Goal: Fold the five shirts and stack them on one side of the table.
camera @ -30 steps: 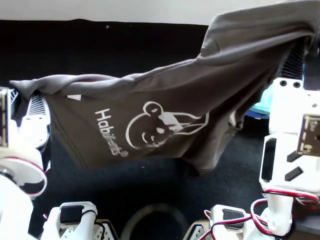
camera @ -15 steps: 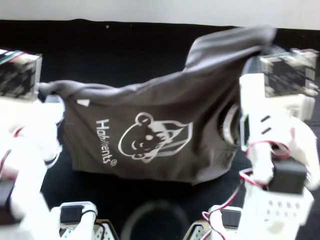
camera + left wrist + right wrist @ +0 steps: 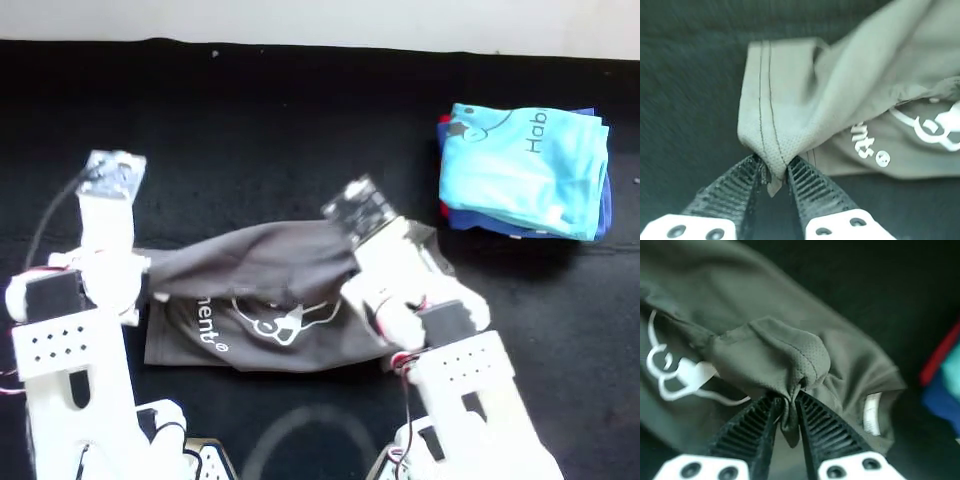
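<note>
Black cloth-covered table (image 3: 250,110), pale wall strip (image 3: 320,20) along its far edge.

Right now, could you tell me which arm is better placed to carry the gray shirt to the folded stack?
Probably right: the right claw grips the gray shirt at the end nearer the folded stack; the left claw holds the far end.
</note>
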